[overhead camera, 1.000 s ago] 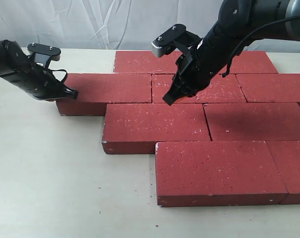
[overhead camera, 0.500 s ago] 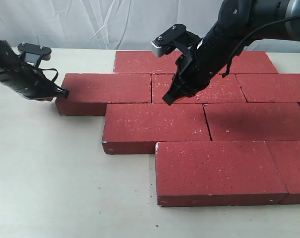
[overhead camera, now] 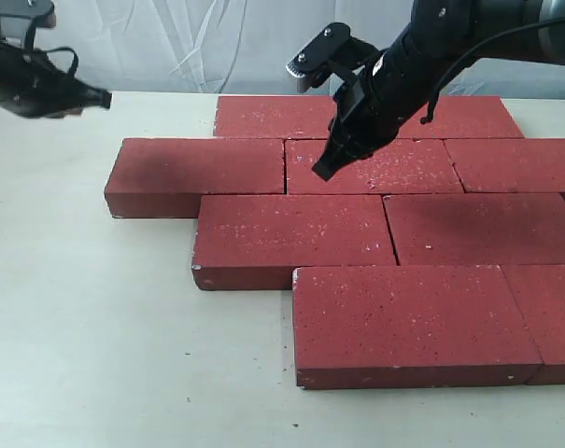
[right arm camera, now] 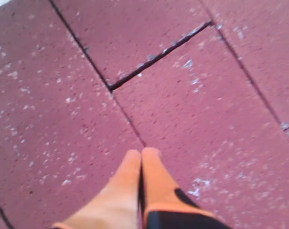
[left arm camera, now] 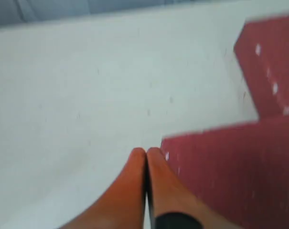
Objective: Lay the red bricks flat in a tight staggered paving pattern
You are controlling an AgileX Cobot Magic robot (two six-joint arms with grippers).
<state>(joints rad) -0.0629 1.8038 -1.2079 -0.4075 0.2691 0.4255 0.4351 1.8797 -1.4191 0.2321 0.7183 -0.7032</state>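
Jaws pressed together on both arms; rightmost red bricks [overhead camera: 549, 317] cut off.

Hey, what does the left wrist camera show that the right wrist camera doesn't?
Only the left wrist view shows the bare pale table. The red bricks fill just one side of it, with a stepped edge where two rows are offset. Only the right wrist view is all brick surface, with dark seams meeting in a staggered joint. Both show a shut gripper with orange tips, holding nothing: the left gripper near a brick corner, the right gripper above the bricks.
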